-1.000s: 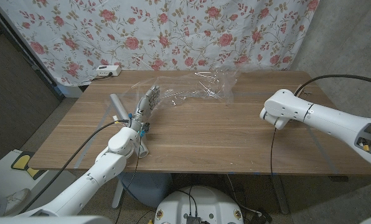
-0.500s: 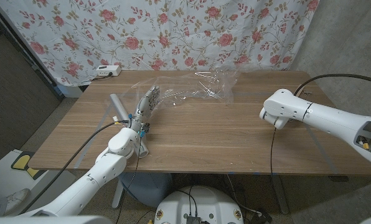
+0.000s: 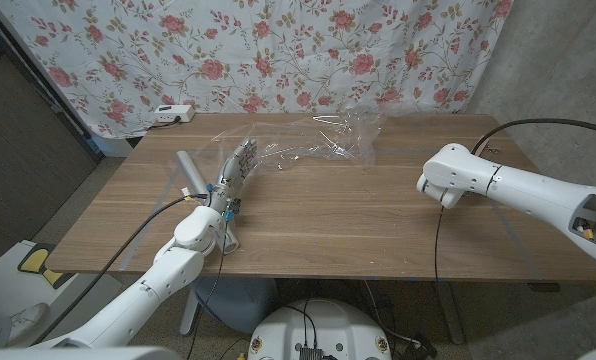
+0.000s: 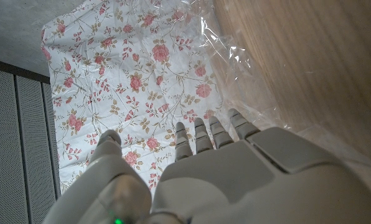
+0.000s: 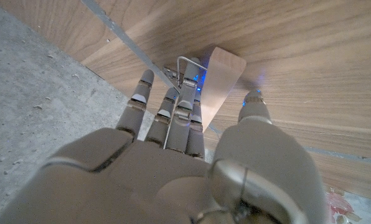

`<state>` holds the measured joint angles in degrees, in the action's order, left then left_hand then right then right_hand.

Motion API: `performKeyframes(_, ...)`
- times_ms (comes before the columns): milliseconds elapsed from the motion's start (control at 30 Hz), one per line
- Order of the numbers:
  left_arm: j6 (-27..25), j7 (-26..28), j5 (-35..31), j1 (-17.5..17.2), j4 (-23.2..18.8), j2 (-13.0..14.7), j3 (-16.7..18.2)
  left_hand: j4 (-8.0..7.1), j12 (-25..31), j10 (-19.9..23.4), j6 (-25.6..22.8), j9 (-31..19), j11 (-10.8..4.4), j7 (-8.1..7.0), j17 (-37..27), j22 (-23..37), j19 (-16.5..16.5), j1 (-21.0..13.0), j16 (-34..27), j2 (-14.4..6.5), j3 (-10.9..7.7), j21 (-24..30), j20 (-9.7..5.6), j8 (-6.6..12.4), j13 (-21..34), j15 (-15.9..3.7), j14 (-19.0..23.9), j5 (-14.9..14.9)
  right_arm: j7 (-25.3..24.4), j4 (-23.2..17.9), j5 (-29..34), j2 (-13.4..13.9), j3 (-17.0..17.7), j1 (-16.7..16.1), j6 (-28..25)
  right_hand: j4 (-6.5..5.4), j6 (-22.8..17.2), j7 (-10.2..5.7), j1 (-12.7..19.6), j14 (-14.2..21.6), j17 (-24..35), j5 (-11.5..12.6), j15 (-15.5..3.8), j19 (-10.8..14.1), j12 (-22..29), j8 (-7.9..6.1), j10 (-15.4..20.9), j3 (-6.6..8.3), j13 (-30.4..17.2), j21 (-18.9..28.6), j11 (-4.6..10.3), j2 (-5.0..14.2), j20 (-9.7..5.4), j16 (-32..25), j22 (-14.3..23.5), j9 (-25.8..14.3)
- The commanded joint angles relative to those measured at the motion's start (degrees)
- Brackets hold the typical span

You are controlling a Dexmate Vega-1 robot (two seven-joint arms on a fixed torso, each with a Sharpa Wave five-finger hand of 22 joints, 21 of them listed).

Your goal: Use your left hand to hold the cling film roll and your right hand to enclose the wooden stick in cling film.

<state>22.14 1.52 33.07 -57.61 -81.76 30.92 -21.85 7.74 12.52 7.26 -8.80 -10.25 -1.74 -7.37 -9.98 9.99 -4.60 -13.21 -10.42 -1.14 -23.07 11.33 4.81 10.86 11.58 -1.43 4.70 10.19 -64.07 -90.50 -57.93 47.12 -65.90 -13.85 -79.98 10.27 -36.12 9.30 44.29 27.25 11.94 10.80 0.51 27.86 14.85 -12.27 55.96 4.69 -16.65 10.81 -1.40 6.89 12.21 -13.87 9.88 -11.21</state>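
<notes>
The grey cling film roll (image 3: 192, 171) lies on the table's left part, and my left forearm crosses its near end. My left hand (image 3: 236, 164) sits just right of the roll with its fingers (image 4: 201, 135) straight and apart, holding nothing, its tips at the edge of the pulled-out film. The clear film (image 3: 323, 139) lies crumpled across the far middle of the table (image 3: 338, 220) and also appears as the film (image 4: 235, 56). My right hand (image 3: 435, 187) hangs over the right side. A pale wooden stick (image 5: 218, 82) stands between its fingers (image 5: 173, 112) and thumb; the grip is unclear.
A flowered cloth (image 3: 278, 50) hangs behind the table. A white box (image 3: 170, 114) sits at the far left corner. Cables run along both arms. Tape lines (image 5: 129, 43) cross the table near its right edge, with grey floor (image 5: 42, 106) beyond.
</notes>
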Motion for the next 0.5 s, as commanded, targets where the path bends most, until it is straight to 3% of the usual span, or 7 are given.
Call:
performKeyframes(33,0.1,0.0,-0.1,0.0,0.2,-0.2,-0.2,0.30,0.1,0.4,-0.3,-0.3,-0.09,0.08,-0.2,0.2,-0.6,0.1,-0.2,-0.4,-0.29,0.0,0.20,0.01,0.1,0.10,0.1,0.0,0.1,0.9,-0.8,-0.1,-1.5,1.0,0.0,0.18,0.0,-0.11,2.1,0.7,0.3,0.1,-1.29,-0.5,0.5,0.10,0.0,0.81,-0.4,0.0,0.69,0.06,0.02,-0.4,0.0,-0.2)
performKeyframes(200,0.1,0.0,0.0,0.1,0.3,-0.3,-0.2,0.30,0.1,0.4,-0.3,-0.3,-0.14,0.05,-0.2,0.2,-0.6,0.1,-0.2,-0.4,-0.29,0.0,0.21,0.00,0.1,0.09,0.1,0.0,0.1,1.5,-1.4,-0.2,-2.6,1.7,0.0,0.45,-0.4,-0.47,5.9,0.9,0.3,0.3,-0.96,-0.5,0.9,0.12,0.0,2.28,-0.9,0.0,0.94,0.08,-0.07,-0.5,0.0,-0.2)
performKeyframes(500,0.0,-0.1,-0.1,0.3,0.3,-0.3,-0.3,0.29,0.1,0.4,-0.2,-0.3,-0.15,0.00,-0.2,0.2,-0.6,0.1,-0.2,-0.4,-0.29,0.0,0.26,-0.01,0.1,0.08,0.1,0.0,0.1,1.9,-1.8,-0.1,-2.7,1.5,0.0,0.44,-0.4,-1.05,16.1,1.0,0.8,2.6,-0.95,-0.7,1.6,0.39,-0.3,6.58,-2.0,0.1,1.57,0.85,-0.18,-1.0,-0.1,-0.3)
